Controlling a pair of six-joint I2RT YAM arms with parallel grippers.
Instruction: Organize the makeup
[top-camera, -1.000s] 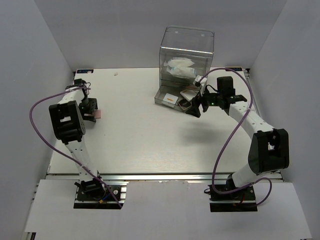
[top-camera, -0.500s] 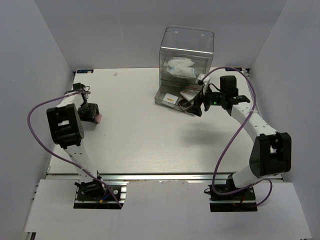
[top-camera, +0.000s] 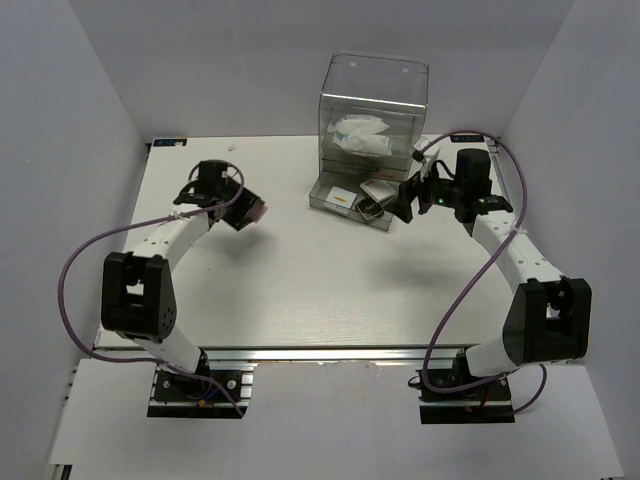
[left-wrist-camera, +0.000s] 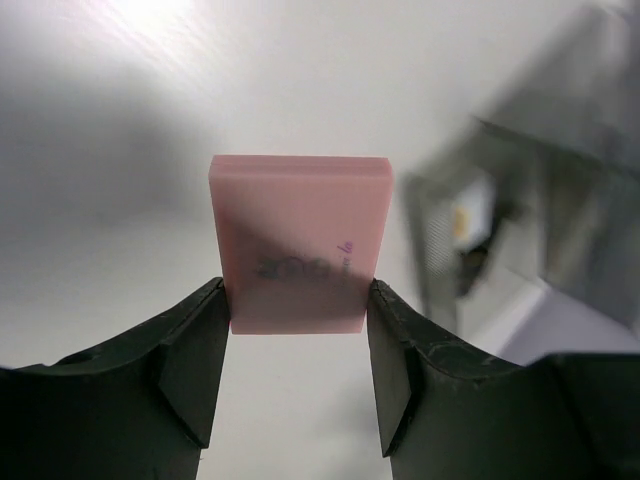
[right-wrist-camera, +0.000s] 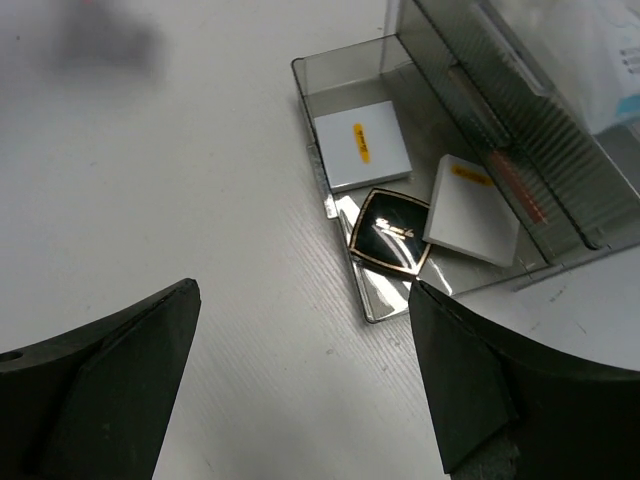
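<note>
My left gripper (top-camera: 245, 213) is shut on the pink square (left-wrist-camera: 298, 243) and holds it above the table, left of the drawer box; it shows in the top view too (top-camera: 256, 211). My right gripper (top-camera: 402, 212) is open and empty, hovering at the right of the pulled-out clear drawer (right-wrist-camera: 340, 70). In the drawer lie two white flat squares with orange marks (right-wrist-camera: 361, 144) (right-wrist-camera: 470, 208) and the black square compact (right-wrist-camera: 392, 243). A slim red stick (right-wrist-camera: 515, 183) lies inside the box. White-blue packets (top-camera: 362, 136) sit in an upper level.
The tall clear acrylic drawer box (top-camera: 373, 110) stands at the back of the white table (top-camera: 290, 290). White walls enclose the table on three sides. A small white scrap (top-camera: 231, 148) lies near the back edge.
My left arm has lifted the pink square from the left edge and swung it right toward the drawer box. My right gripper has drawn slightly right and back.
</note>
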